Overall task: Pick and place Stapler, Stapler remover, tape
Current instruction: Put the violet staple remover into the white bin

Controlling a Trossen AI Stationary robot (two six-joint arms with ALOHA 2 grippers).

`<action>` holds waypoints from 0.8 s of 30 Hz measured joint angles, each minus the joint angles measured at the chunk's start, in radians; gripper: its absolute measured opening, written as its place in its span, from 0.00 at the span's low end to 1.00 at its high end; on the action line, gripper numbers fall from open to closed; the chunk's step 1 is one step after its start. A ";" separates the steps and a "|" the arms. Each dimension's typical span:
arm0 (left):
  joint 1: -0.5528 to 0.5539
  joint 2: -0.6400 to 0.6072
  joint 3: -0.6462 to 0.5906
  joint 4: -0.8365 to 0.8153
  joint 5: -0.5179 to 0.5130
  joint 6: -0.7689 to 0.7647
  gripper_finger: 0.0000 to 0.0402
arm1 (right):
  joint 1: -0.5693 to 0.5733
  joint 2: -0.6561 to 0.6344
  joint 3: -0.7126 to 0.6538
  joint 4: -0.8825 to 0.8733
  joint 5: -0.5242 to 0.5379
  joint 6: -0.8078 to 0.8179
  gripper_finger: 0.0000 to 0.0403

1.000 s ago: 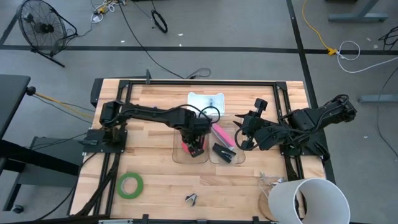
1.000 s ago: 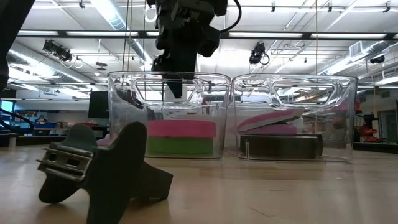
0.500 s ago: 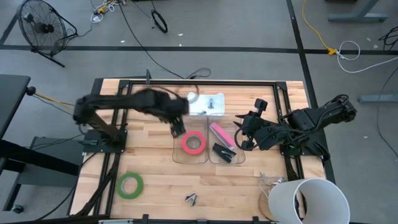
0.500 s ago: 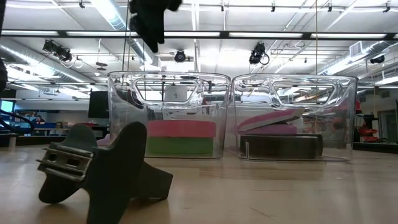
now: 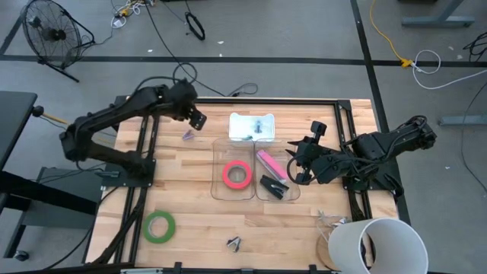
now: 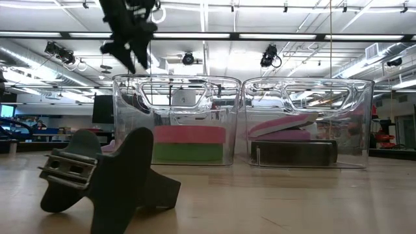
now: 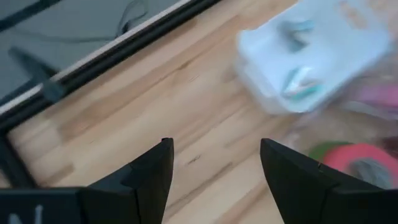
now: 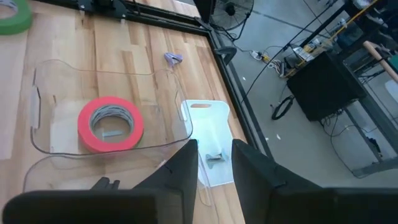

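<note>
A pink tape roll [image 5: 237,173] lies flat in the left clear bin [image 5: 217,186]; in the low view it sits on a green layer [image 6: 188,153]. A pink stapler [image 5: 266,163] and a black stapler [image 5: 272,186] lie in the right clear bin [image 5: 293,194]. A green tape roll [image 5: 160,225] lies flat near the table's near left. The dark stapler remover [image 5: 234,243] sits by the near edge, large in the low view [image 6: 104,182]. My left gripper [image 5: 195,119] is open and empty, raised over the far left of the table [image 7: 214,149]. My right gripper [image 5: 291,164] is mostly shut and empty beside the right bin [image 8: 214,152].
A white tray [image 5: 252,126] with small items lies behind the bins. A small purple piece [image 5: 188,135] lies on the wood below my left gripper. A white bucket [image 5: 377,243] stands at the near right corner. A black frame [image 5: 243,100] runs along the far edge.
My left gripper has risen out of the left bin and swung fast toward the table's far left. The pink tape roll has stayed behind, lying flat in the left bin.
</note>
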 joint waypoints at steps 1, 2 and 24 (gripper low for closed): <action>0.025 0.001 -0.019 -0.005 -0.005 -0.003 0.60 | 0.000 0.000 0.000 0.000 0.000 -0.006 0.24; 0.051 0.002 -0.039 -0.021 -0.006 -0.014 0.60 | 0.000 0.000 0.000 0.000 0.001 -0.009 0.24; 0.192 0.019 -0.433 0.205 0.010 -0.091 0.60 | 0.000 0.000 0.000 0.026 -0.035 0.032 0.24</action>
